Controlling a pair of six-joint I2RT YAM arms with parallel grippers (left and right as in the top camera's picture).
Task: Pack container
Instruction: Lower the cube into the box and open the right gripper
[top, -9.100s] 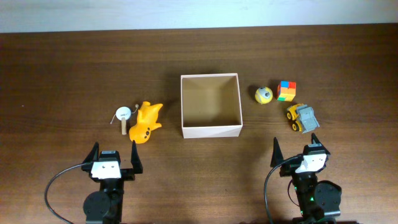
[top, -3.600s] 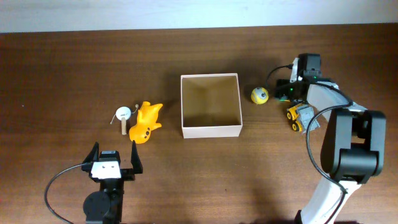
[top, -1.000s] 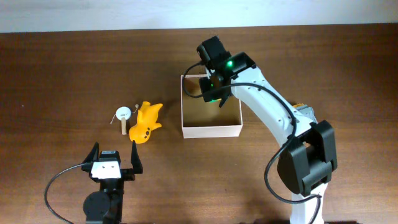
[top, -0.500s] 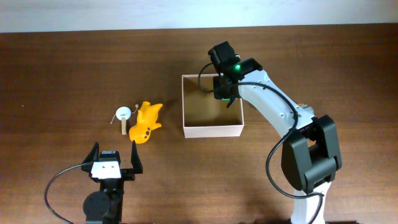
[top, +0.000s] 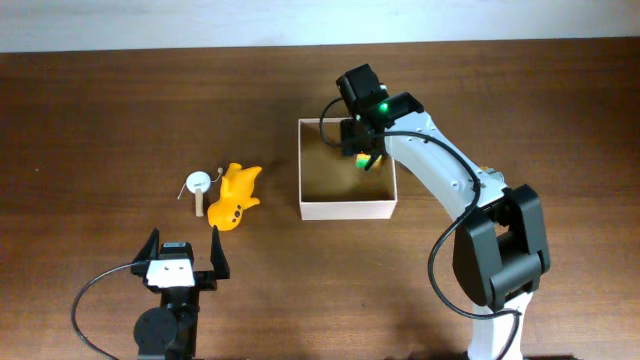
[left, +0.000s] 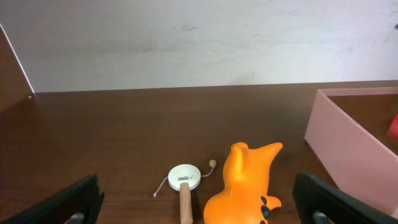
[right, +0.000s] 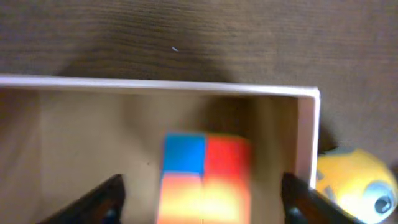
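The container (top: 345, 210) is a square white-walled box with a tan inside, standing mid-table. It also shows in the right wrist view (right: 155, 84) and the left wrist view (left: 348, 149). My right gripper (top: 360, 148) hangs over its far right corner, open. A multicoloured cube (top: 366, 161) sits inside the container below the open fingers (right: 202, 202). It looks blurred in the right wrist view (right: 205, 168) and touches neither finger. My left gripper (top: 185, 262) is open and empty near the front edge, also seen in its own wrist view (left: 199, 208).
An orange animal toy (top: 235, 197) (left: 245, 180) and a white paddle drum (top: 198, 185) (left: 184, 177) lie left of the container. A yellow ball (right: 354, 180) lies just outside its right wall. A toy truck (top: 487, 176) is mostly hidden under my right arm.
My right gripper moved from near the front edge to the container's far right corner. The cube now shows inside, free of the fingers. The container shifted slightly right.
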